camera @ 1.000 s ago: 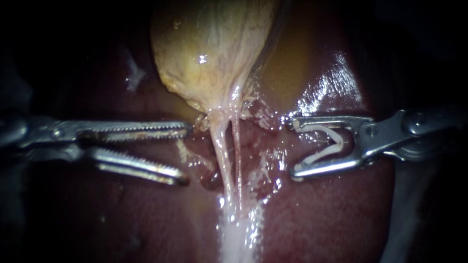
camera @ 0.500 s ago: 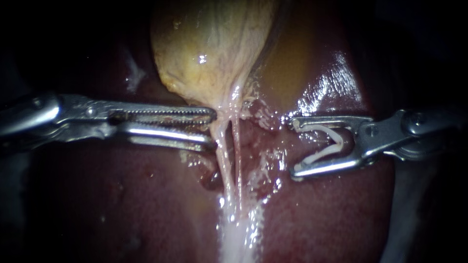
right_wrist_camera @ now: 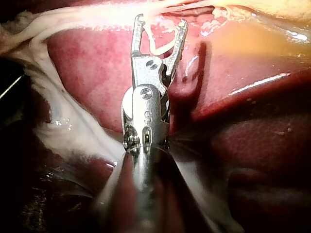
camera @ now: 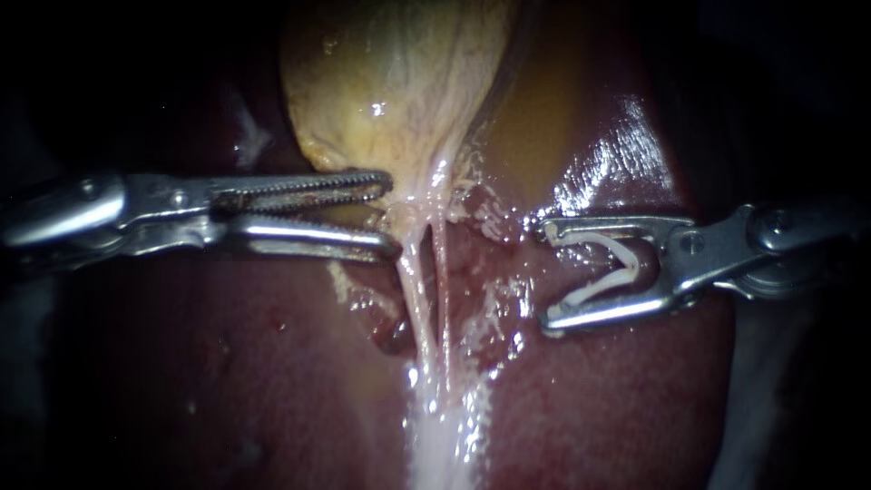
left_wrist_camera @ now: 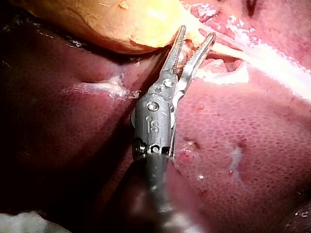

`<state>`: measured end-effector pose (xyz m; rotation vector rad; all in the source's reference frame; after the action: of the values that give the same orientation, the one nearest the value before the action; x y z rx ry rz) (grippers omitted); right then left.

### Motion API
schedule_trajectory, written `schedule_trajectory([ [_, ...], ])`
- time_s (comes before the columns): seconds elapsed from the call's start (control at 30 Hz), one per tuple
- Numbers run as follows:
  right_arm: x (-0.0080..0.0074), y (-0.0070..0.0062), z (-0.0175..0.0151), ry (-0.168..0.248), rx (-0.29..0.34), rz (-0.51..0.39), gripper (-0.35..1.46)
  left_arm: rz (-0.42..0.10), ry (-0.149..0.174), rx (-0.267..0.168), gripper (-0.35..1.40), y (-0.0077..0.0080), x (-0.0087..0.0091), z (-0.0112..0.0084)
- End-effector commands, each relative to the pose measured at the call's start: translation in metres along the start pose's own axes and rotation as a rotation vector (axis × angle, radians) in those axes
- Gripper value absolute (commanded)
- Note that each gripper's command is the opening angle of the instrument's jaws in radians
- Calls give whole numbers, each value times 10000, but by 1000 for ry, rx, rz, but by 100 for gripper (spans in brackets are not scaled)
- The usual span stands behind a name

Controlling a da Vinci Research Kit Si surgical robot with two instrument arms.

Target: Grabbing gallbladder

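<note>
Dark red liver [camera: 227, 363] filled pretty much the whole background, wet and shiny, and everything else lay on top of it. The gallbladder [camera: 390, 82] sat toward the liver's far edge in the endoscope view, yellowish and tapering down into a couple of pale strands [camera: 419, 308] that ran across the liver's middle.

The left tool [camera: 392, 216] came in flat from the side, and its jaws stood narrowly apart right at that tapered lower end. The toothed jaw lay against the yellow wall and the other sat just under it. My read is that it was lined up low because the tissue is thinnest there and easiest to pinch. I couldn't tell if any real bite was between the jaws, so I'd call it set up rather than grabbed.

The right tool [camera: 547, 277] hung well apart on the other side of the strands, over bare liver. Its jaws were wide, with a white clip [camera: 617, 263] seated between them and touching both. Looked parked to me, out of the way while the left one worked.
</note>
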<state>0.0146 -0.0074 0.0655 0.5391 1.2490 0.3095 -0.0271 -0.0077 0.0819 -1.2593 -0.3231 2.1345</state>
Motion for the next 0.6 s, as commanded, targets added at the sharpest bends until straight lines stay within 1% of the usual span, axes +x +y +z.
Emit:
schedule_trajectory([
  [0.03,0,0,0,0,0,0,50,0,-1,1,26,0,0,1],
  [0.1,0,0,0,0,0,0,50,-6,-1,1,21,-1,0,2],
  [0.2,0,0,0,0,0,0,50,-14,-2,0,6,-2,3,0],
  [0.27,0,0,0,0,0,0,50,-26,-5,0,-11,-4,3,0],
  [0.33,0,0,0,0,0,0,50,-25,-11,1,-21,-7,1,1],
  [0.37,0,0,0,0,0,0,50,-24,-14,1,-33,-8,1,1],
  [0.43,0,0,0,0,0,0,50,-48,-15,0,-35,-11,-1,-2],
  [0.47,0,0,0,0,0,0,50,-47,-18,0,-35,-11,-1,-3],
  [0.5,0,0,0,0,0,0,50,-59,-21,0,-35,-12,-1,-4],
  [0.6,0,0,0,0,0,0,50,-69,-48,2,-35,-12,0,-8],
])
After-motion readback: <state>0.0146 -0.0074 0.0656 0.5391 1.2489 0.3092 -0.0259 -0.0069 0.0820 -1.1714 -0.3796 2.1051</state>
